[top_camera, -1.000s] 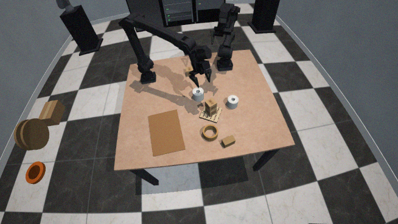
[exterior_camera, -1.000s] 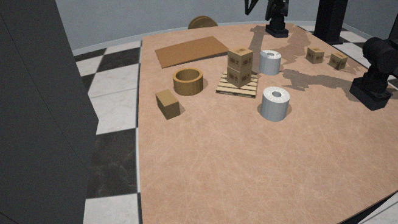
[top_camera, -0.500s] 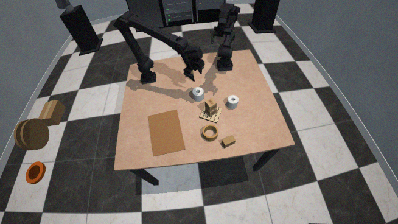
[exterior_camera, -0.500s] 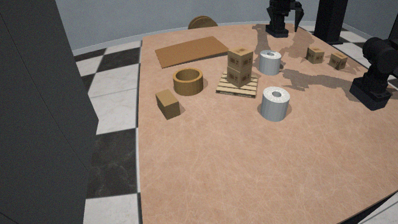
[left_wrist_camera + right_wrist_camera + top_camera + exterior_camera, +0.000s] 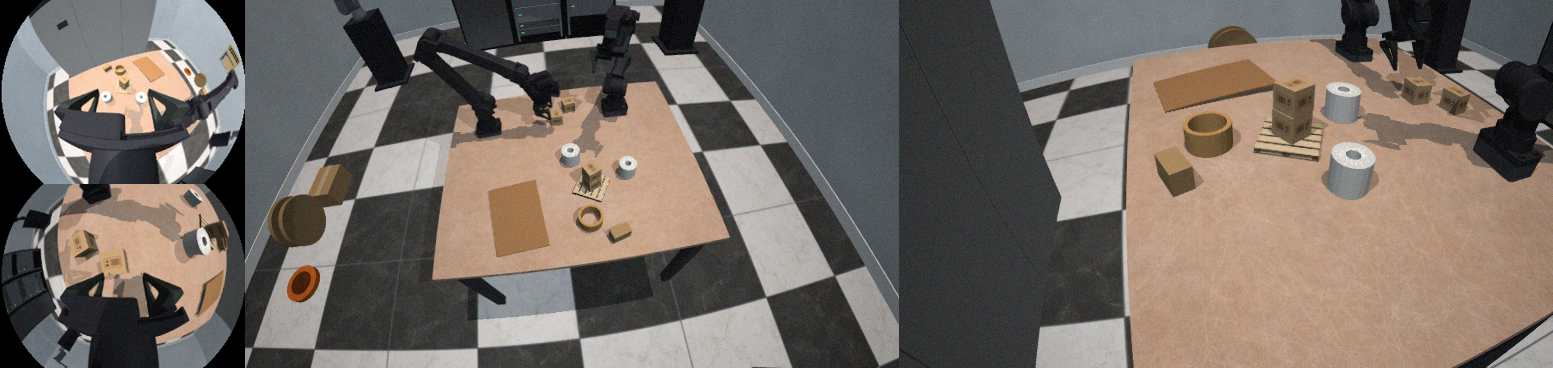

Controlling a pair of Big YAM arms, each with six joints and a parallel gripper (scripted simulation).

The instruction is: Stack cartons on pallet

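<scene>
Standing on the slatted pallet point(image 5: 599, 193) point(image 5: 1289, 150) point(image 5: 123, 91) point(image 5: 202, 222), mid-counter: one column point(image 5: 592, 176) point(image 5: 1293, 107) point(image 5: 123, 82) point(image 5: 218, 231), two cartons high.

Loose stock, far side: front carton point(image 5: 556, 117) point(image 5: 1417, 91) point(image 5: 113, 262) and rear carton point(image 5: 568, 104) point(image 5: 1455, 100) point(image 5: 83, 244), near each other.

Right pincer point(image 5: 544, 116) point(image 5: 1406, 67) point(image 5: 123, 275): mostly open, holding nothing, above the counter point(image 5: 665, 200) point(image 5: 1324, 275) point(image 5: 90, 82) point(image 5: 144, 254) beside the front carton. Left pincer point(image 5: 593, 65) point(image 5: 123, 92): wide open, unladen.

Obstacles: left white roll point(image 5: 570, 161) point(image 5: 1342, 108) point(image 5: 144, 101) point(image 5: 191, 244), just beyond the pallet; right white roll point(image 5: 627, 171) point(image 5: 1350, 179) point(image 5: 106, 101) point(image 5: 191, 199), to its right. Nearer: tan ring point(image 5: 590, 227) point(image 5: 1209, 146) point(image 5: 120, 73), brown block point(image 5: 620, 232) point(image 5: 1175, 172) point(image 5: 107, 67). Left: flat brown sheet point(image 5: 518, 218) point(image 5: 1214, 85) point(image 5: 148, 68) point(image 5: 211, 292).

Markings: dark printed panels on the cartons, wording too small to read; standing faces hidden.
</scene>
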